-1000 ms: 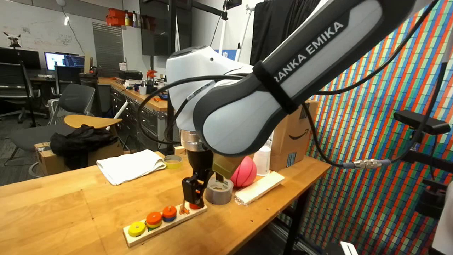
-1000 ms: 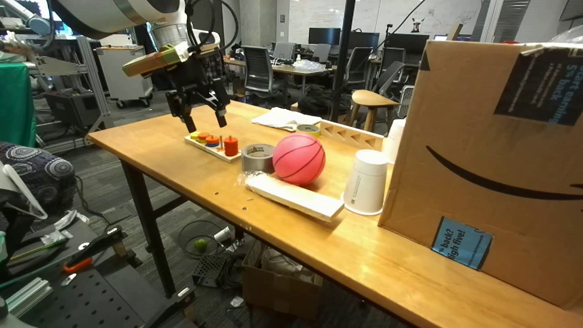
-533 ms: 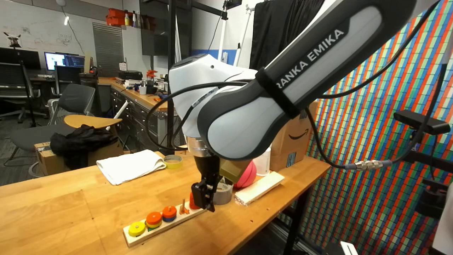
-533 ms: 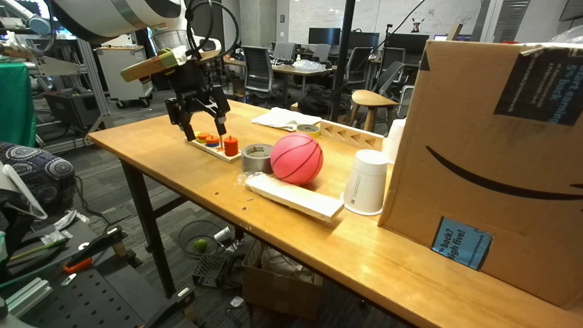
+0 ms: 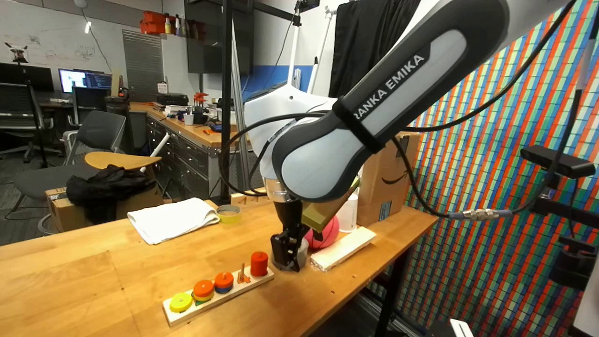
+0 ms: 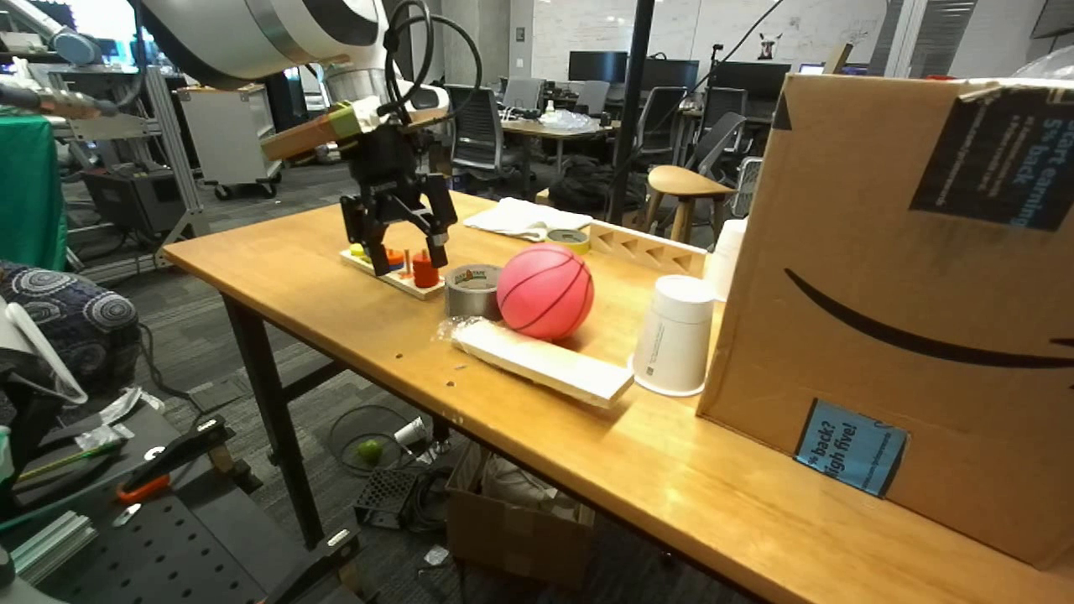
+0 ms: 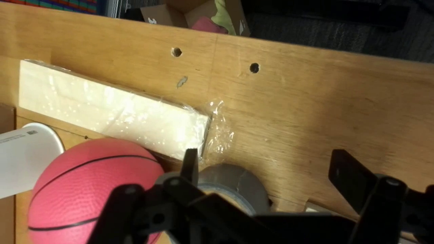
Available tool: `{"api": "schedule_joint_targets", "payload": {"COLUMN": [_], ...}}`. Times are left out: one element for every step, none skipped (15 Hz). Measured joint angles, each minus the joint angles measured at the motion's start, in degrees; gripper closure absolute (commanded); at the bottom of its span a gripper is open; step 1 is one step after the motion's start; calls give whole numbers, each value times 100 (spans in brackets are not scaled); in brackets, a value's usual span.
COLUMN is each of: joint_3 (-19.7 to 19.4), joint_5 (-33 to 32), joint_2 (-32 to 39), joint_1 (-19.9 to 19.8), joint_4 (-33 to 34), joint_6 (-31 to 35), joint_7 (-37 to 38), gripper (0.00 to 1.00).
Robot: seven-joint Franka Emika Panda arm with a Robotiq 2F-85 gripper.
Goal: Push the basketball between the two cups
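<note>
I see the pincer (image 6: 409,262) spread wide, gripping nothing, on the side of the basketball (image 6: 545,292) away from the white cup (image 6: 674,335) and what looks like a second cup (image 6: 726,260), presumably placed to shove that way. The ball rests on the worktop (image 6: 663,453), short of their gap, just beside the grey tape roll (image 6: 473,291), which may obstruct; the plank (image 6: 541,362) alongside might guide it.

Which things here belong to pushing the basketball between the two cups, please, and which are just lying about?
Job: basketball, white cup, partly hidden second cup, gripper.

Lying about: grey tape, wrapped plank, peg toy, white cloth, yellow tape, notched rail, cardboard box.
</note>
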Motion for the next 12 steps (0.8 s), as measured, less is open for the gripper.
{"api": "schedule_joint_targets", "payload": {"joint_3": [-48, -91, -133, -182, -238, -294, -350, -402, -450, -494, -529, -549], "joint_5": [0, 0, 0, 0, 0, 0, 1, 3, 8, 14, 15, 15], "joint_2": [88, 186, 292, 403, 516, 633, 748, 862, 969, 1067, 1148, 1198], "joint_1": [-25, -47, -68, -85, -98, -113, -130, -150, -165, -175, -180, -180], "joint_4": [66, 144, 232, 326, 427, 532, 636, 741, 844, 948, 1050, 1155], "joint_6": [0, 0, 0, 0, 0, 0, 0, 0, 0, 0, 0, 3], "joint_7": [-10, -24, -37, -61, -84, -118, -158, -203, -249, -291, -315, -342], "gripper": [0, 0, 0, 0, 0, 0, 0, 0, 0, 0, 0, 0]}}
